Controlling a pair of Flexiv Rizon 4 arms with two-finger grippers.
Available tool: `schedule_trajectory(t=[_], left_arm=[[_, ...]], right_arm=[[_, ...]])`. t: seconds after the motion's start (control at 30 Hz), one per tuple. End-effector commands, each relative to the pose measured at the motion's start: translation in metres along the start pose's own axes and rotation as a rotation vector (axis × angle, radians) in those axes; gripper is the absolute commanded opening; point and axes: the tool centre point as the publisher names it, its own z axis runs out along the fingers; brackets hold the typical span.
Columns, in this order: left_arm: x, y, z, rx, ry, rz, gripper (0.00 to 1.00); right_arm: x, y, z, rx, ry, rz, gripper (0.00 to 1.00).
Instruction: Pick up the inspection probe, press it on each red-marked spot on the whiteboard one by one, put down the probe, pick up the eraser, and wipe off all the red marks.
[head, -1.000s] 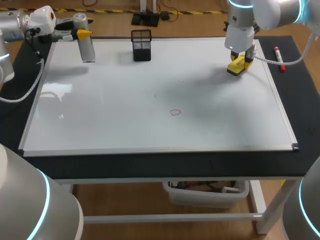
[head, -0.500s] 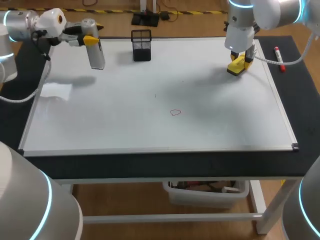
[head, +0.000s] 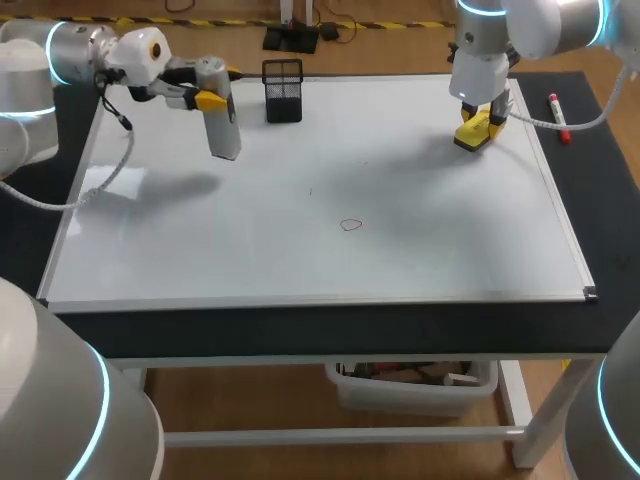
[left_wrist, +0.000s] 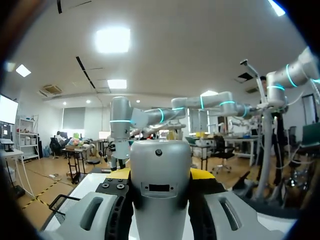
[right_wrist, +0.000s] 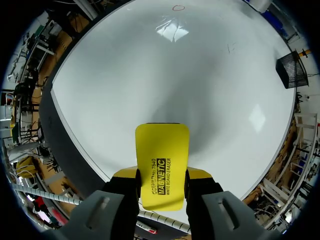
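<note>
The claw (left_wrist: 161, 174) seemingly grips the silver probe (left_wrist: 160, 192) from both sides.

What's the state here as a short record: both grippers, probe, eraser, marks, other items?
left gripper: shut on the probe, held above the whiteboard's far left part
right gripper: shut on the yellow eraser, at the board's far right
marks: one small loop near the middle, unwiped
other: black mesh holder at the board's far edge; marker on the table beside the board
</note>
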Motion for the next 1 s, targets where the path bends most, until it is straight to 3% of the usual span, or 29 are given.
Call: schedule_trajectory(t=[0.03, 0.73, 1.0], left_arm=[[0.015, -0.004, 0.022, -0.005, -0.003, -0.001, 0.00], [0.066, 0.009, 0.105, 0.031, 0.188, -0.040, 0.00], [0.076, 0.018, 0.133, 0.046, 0.242, -0.055, 0.00]], right_arm=[[0.000, -0.001, -0.001, 0.001, 0.003, -0.002, 0.00], [0.000, -0.001, -0.001, 0.001, 0.003, -0.002, 0.00], [0.000, -0.001, -0.001, 0.001, 0.003, -0.002, 0.00]])
